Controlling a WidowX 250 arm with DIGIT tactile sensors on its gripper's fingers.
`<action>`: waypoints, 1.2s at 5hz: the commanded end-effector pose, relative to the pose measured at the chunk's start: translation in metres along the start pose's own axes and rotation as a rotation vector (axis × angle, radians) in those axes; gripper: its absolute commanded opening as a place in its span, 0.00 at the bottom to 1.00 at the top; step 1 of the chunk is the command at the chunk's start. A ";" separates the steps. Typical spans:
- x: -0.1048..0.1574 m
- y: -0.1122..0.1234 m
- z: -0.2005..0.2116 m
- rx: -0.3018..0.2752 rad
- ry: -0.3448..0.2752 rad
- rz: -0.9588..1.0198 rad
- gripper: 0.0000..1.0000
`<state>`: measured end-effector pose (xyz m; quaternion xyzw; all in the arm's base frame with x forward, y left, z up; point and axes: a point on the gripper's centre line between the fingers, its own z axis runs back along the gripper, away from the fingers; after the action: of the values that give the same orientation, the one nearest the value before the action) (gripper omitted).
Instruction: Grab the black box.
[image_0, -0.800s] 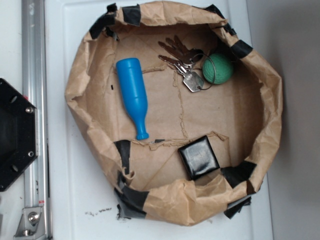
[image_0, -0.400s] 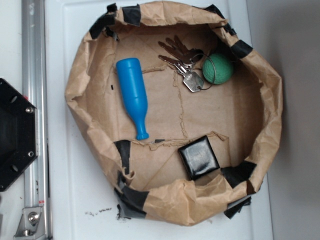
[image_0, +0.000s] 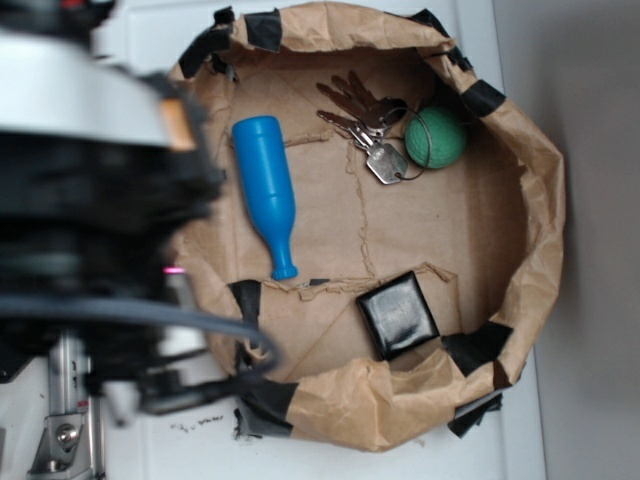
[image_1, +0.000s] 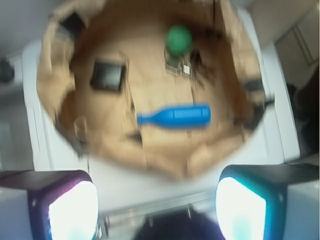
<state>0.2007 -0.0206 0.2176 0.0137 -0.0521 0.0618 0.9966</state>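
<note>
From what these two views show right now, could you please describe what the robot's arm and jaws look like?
In the exterior view the arm is a blurred bulk of black segments under a pale silver-grey band with a small orange patch, and dark cables loop below it. In the wrist view the gripper shows two blocky jaws with bright whitish pads: one edged purple, the other teal.

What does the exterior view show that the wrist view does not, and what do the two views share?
Only the exterior view shows the arm, a blurred mass over the left side, and the keys sharply enough to count as keys. Only the wrist view shows the gripper, its two fingers wide apart at the bottom edge with nothing between them. Both show the paper bowl, and inside it the black box, the blue bottle and the green ball.
</note>
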 end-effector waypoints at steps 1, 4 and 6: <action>0.059 -0.004 -0.028 0.024 -0.061 -0.032 1.00; 0.064 -0.025 -0.048 0.047 -0.059 -0.227 1.00; 0.044 -0.027 -0.048 0.010 -0.044 -0.269 1.00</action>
<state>0.2515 -0.0437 0.1618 0.0306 -0.0486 -0.0806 0.9951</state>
